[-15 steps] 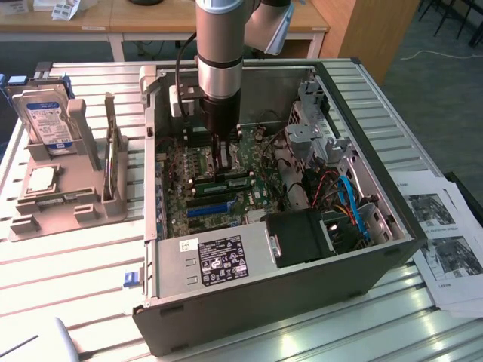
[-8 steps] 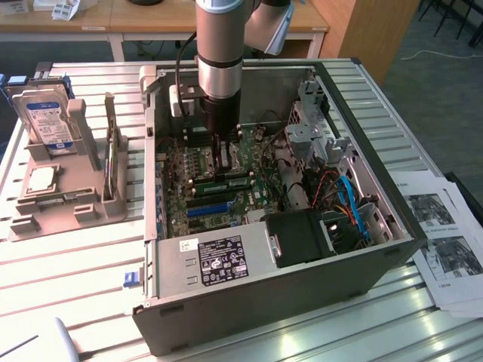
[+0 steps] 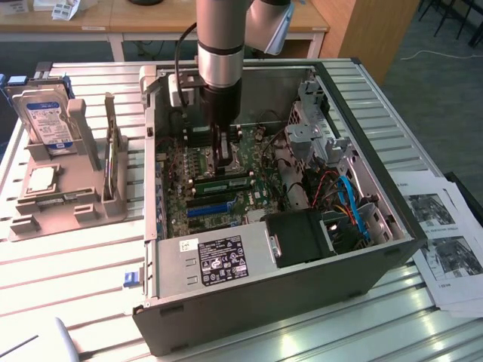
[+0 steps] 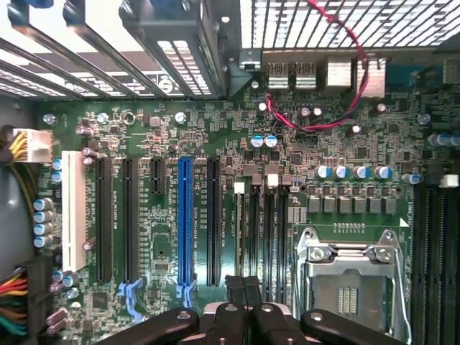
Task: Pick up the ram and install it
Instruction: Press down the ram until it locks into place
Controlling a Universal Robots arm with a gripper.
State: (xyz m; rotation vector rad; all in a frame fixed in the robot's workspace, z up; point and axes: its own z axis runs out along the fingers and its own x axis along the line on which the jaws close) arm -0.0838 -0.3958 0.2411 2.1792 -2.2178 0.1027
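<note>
The ram (image 3: 226, 182) is a thin green stick standing on edge in a memory slot on the motherboard (image 3: 181, 170), inside the open computer case (image 3: 249, 290). My gripper (image 3: 224, 166) reaches straight down into the case, its tip at the ram's upper edge near the middle of the stick. The fingers are shut together and are not clasped around the stick. In the wrist view the shut gripper (image 4: 243, 286) hangs over the middle of the black memory slots (image 4: 267, 237). There the fingertips hide whatever lies under them.
A blue expansion slot (image 4: 185, 215) and the metal processor socket (image 4: 348, 277) flank the memory slots. A black fan shroud (image 3: 298, 235) and loose cables (image 3: 351, 204) lie toward the exterior view's right. A grey holder (image 3: 64, 188) with a hard drive (image 3: 49, 121) stands outside the case.
</note>
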